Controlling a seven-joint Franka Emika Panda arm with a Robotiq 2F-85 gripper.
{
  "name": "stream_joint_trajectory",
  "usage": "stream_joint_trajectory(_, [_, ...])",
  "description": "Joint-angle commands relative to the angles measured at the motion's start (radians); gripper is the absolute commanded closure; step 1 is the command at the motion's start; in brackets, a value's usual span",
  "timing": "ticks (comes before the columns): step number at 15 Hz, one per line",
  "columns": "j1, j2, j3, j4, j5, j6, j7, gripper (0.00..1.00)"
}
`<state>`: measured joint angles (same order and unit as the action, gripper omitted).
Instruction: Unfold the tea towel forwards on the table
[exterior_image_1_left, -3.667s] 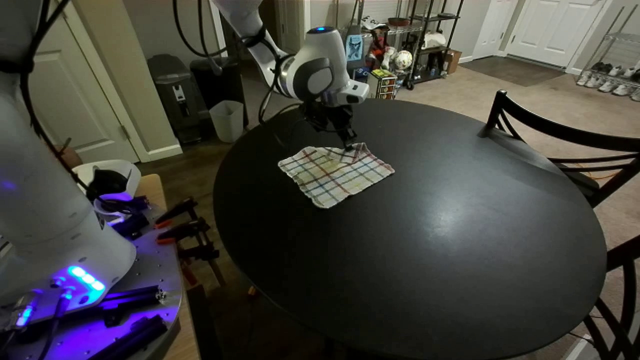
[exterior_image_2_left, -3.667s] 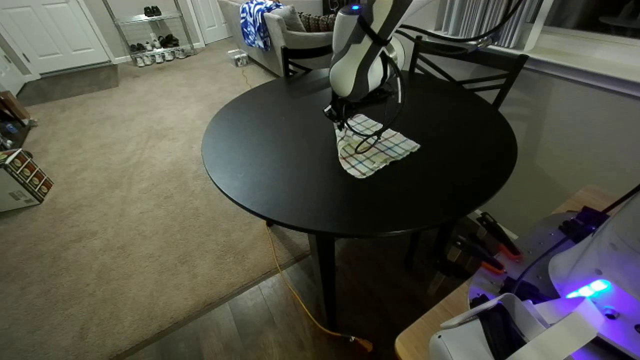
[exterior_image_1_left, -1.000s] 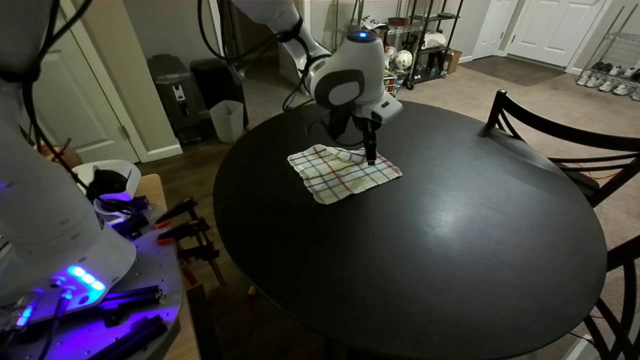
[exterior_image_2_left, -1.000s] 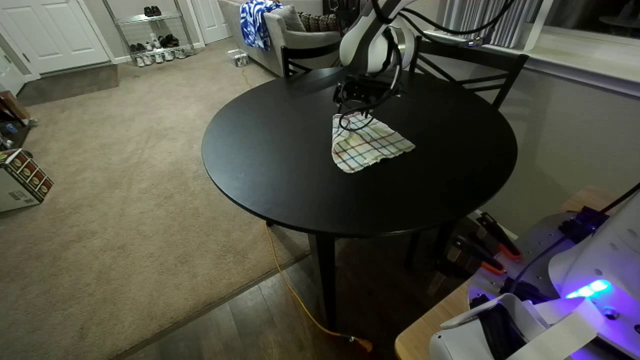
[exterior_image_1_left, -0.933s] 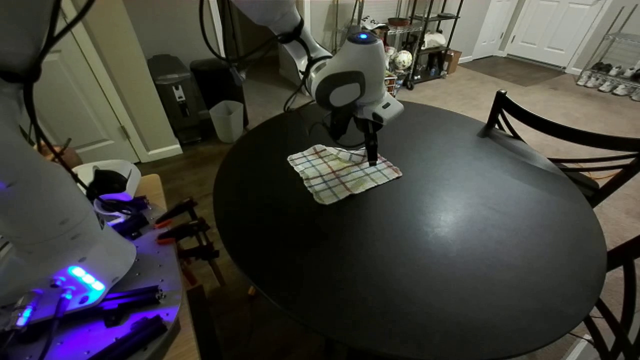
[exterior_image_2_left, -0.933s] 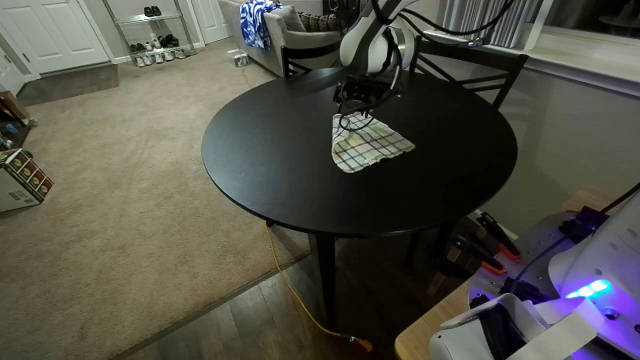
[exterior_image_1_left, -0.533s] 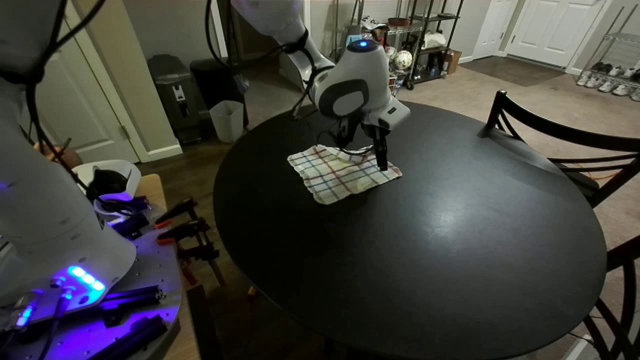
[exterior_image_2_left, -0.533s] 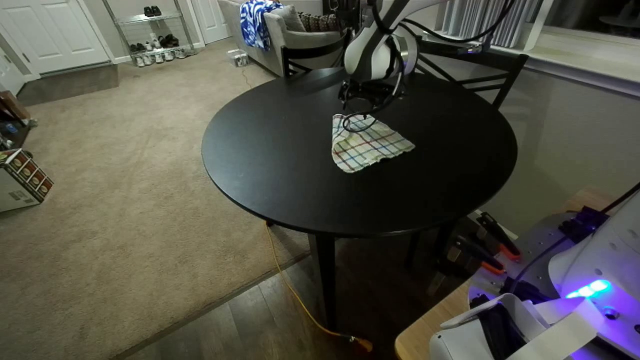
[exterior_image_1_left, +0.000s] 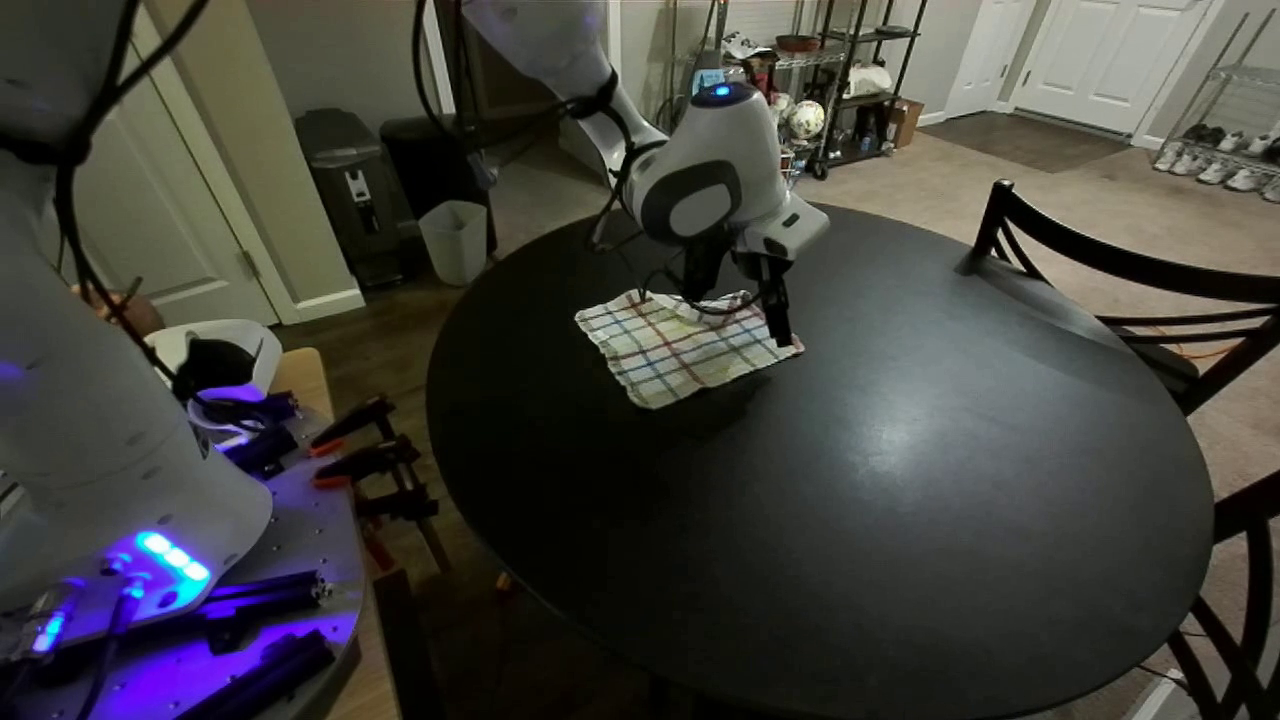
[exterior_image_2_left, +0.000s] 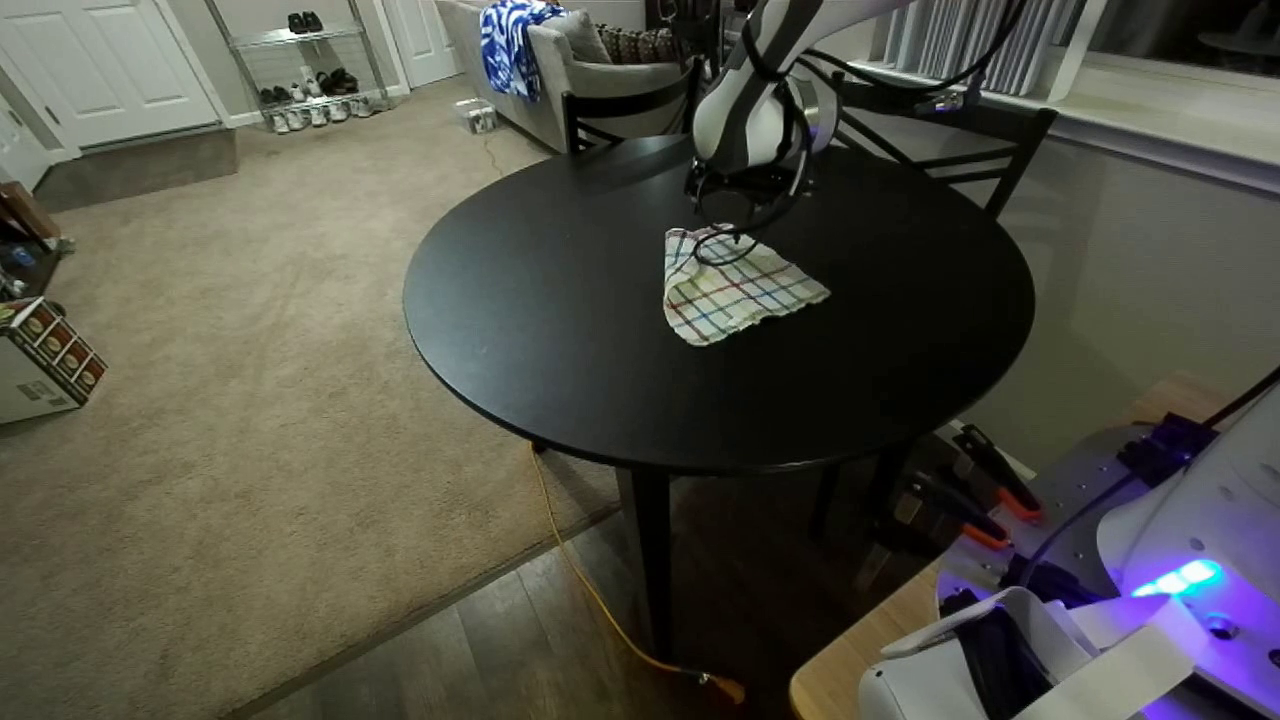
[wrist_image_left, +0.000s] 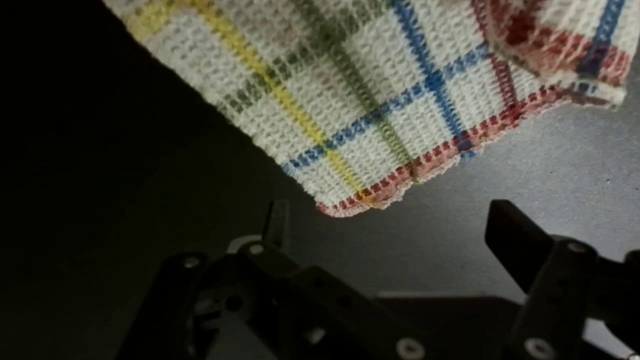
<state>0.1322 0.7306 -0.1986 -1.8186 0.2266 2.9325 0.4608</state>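
The tea towel, white with coloured checked lines, lies on the black round table. It shows in both exterior views, mostly spread out, with a curled edge on the tea towel. In the wrist view a flap of the tea towel is turned over at upper right, and one flat corner points down toward the jaws. My gripper is open, its fingertips wide apart, with bare tabletop between them. A dark finger appears over the towel's right corner in an exterior view. Cables partly cover the towel.
Dark chairs stand against the table's rim. A cable loop hangs from the wrist over the towel. Clamps and the robot's base plate are beside the table.
Compared with a few seconds ago, the towel has shifted slightly and its raised back edge sits lower. Over the last second my gripper moved along it to the right corner, opening wide; the towel stayed still.
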Motion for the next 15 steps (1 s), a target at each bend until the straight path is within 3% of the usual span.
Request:
stream_joint_trajectory(1, [0.044,-0.007,-0.057,-0.012,-0.034,-0.021,0.028,0.0])
stream_joint_trajectory(9, [0.063,-0.021,-0.063,-0.035,-0.106,-0.146,0.007,0.0])
stream_joint_trajectory(15, [0.075,-0.023,-0.049,-0.04,-0.16,-0.179,0.002,0.0])
